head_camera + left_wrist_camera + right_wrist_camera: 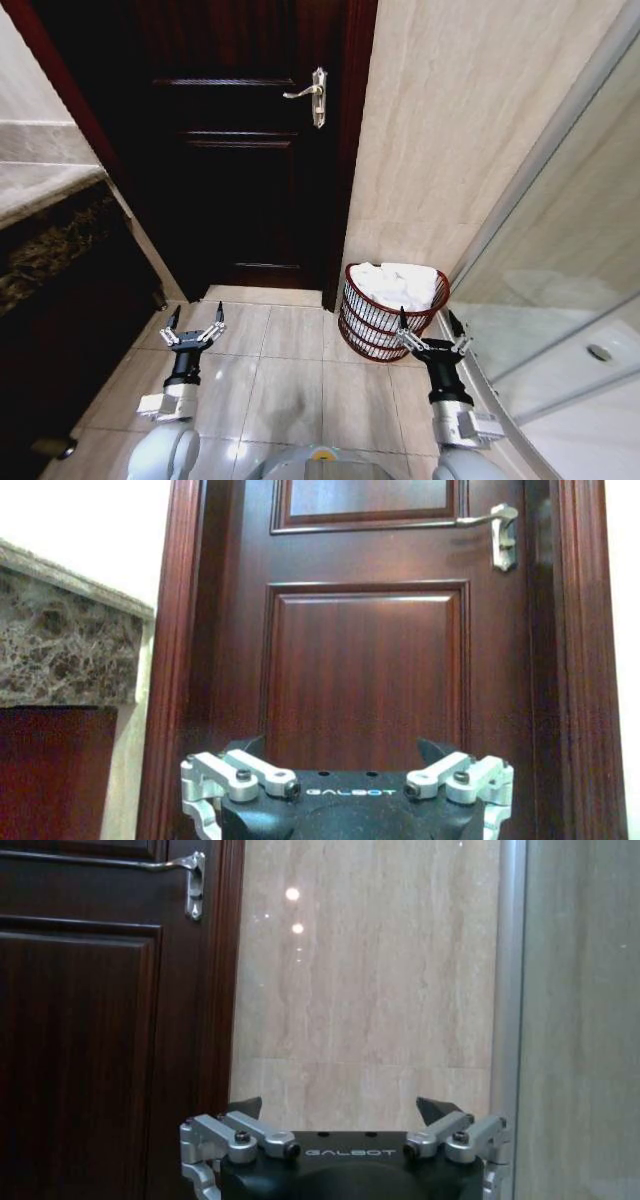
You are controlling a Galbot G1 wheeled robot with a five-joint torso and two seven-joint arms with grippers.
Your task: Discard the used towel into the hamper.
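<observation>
Towel (397, 284) heaped in hamper (372, 328), just beyond spread, empty right gripper (431, 329); left gripper (195, 323) spread too; could snag rim.

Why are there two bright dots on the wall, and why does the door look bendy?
Right wrist view: the two dots are lamp glare bouncing off the shiny tiled wall. Head view: a wide lens curves straight things, so the door and glass panel lean; the floor tiles show soft reflections near the hamper. Left wrist view: the door looks straight and unevenly lit.
</observation>
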